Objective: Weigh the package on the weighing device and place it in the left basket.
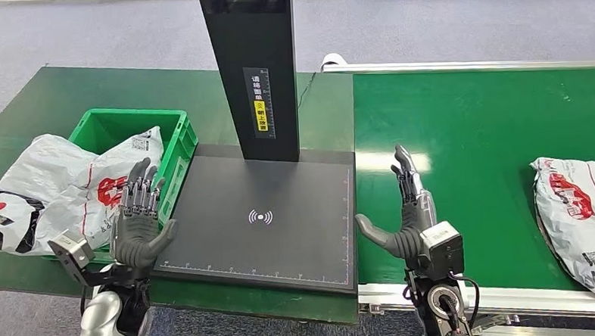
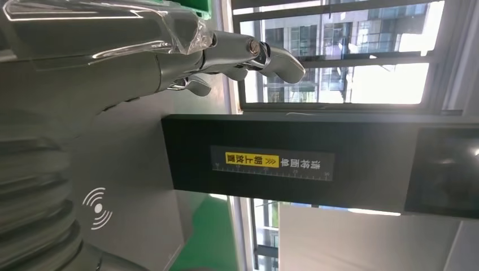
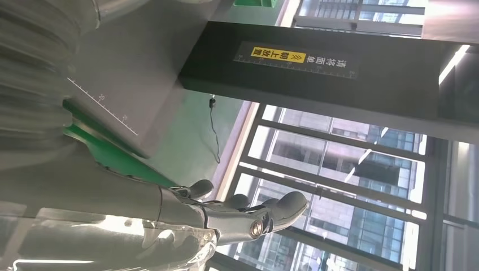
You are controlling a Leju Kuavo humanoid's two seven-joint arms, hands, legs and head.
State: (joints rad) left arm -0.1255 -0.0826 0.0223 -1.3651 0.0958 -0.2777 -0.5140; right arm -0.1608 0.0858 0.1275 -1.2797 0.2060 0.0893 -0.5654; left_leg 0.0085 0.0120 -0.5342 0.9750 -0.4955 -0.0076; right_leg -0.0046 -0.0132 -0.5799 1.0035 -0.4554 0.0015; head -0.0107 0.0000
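A white package [image 1: 580,209] with red print lies at the right end of the green conveyor belt [image 1: 474,122]. The dark weighing plate [image 1: 259,215] with its black upright column [image 1: 256,71] stands bare in the middle. My left hand [image 1: 139,216] is raised over the plate's left edge, fingers spread, holding nothing. My right hand [image 1: 404,216] stands upright just right of the plate, open and empty, well short of the package. The green basket [image 1: 174,143] sits left of the plate, with white packages [image 1: 68,185] piled in and over it. The column [image 2: 294,164] also faces the left wrist camera.
The green table [image 1: 64,95] carries the basket and scale. Extra white bags hang over the basket's left edge [image 1: 1,219]. A metal rail [image 1: 472,66] borders the conveyor's far side. Grey floor lies beyond.
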